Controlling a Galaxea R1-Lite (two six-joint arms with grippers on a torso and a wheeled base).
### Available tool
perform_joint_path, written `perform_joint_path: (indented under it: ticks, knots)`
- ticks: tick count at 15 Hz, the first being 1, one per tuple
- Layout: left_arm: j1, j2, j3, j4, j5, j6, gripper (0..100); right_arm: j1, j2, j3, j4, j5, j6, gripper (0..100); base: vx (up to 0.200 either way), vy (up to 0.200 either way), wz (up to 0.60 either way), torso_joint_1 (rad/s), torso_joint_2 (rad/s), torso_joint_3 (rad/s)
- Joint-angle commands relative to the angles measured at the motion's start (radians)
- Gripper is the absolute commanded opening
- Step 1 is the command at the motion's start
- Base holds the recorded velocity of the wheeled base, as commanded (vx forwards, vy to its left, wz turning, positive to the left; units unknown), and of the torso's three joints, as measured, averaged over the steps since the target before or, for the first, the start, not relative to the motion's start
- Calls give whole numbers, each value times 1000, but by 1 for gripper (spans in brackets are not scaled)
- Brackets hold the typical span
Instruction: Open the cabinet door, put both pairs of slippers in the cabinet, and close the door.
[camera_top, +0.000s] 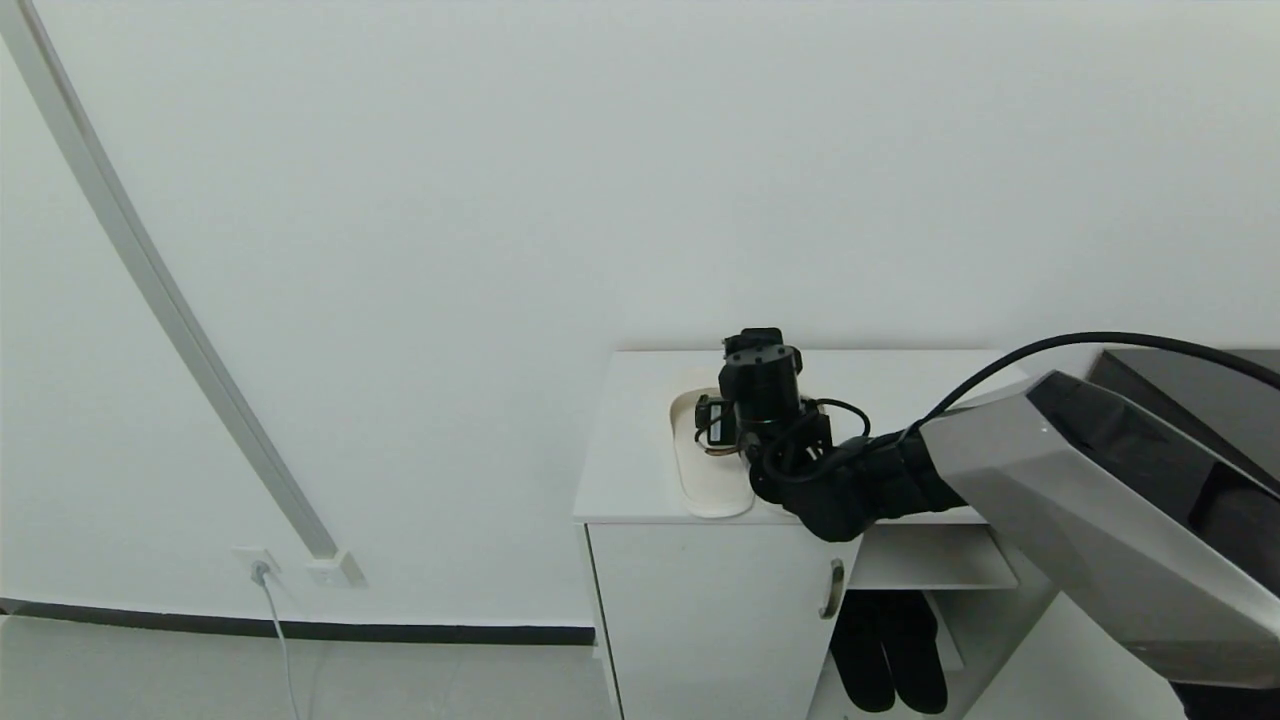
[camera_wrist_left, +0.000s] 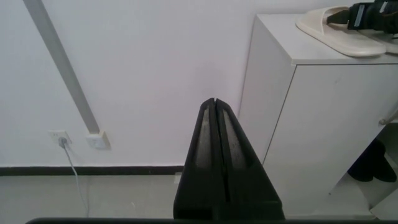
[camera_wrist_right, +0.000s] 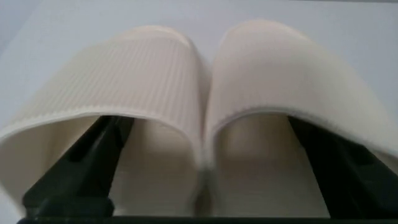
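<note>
Cream slippers (camera_top: 712, 485) atop cabinet (camera_top: 640, 455), right gripper (camera_top: 713, 424) open inside them; black slippers (camera_top: 890, 655) below; left gripper (camera_wrist_left: 215, 106) closed.

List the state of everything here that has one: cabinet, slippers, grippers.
cabinet: right side open, shelves showing
left door: shut
black slippers: inside the cabinet, in the lower compartment
cream slippers: side by side on the cabinet top
right gripper: open, one finger inside each cream slipper
left gripper: shut, empty

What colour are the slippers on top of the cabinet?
Cream, with fine ribbing across the uppers. The right wrist view shows the slippers best.
</note>
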Motion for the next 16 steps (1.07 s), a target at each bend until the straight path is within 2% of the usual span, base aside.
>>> perform_joint_path:
  ticks: [1, 6, 9, 11, 14, 16]
  knots:
    - [0, 1, 0, 0, 1, 0, 0, -4, 21, -11, -4, 0, 1, 0, 0, 0, 0, 0, 0, 0]
    - [0, 1, 0, 0, 1, 0, 0, -4, 5, -5, -9, -2, 1, 0, 0, 0, 0, 0, 0, 0]
    - [0, 1, 0, 0, 1, 0, 0, 4, -106, 90, -18, 7, 1, 0, 0, 0, 0, 0, 0, 0]
    - [0, 1, 0, 0, -2, 0, 0, 11, -236, 256, -80, 100, -18, 0, 0, 0, 0, 0, 0, 0]
    - [0, 1, 0, 0, -5, 1, 0, 10, -420, 554, -274, 233, -99, 0, 0, 0, 0, 0, 0, 0]
    - [0, 1, 0, 0, -5, 1, 0, 13, -525, 733, -331, 339, -116, 0, 0, 0, 0, 0, 0, 0]
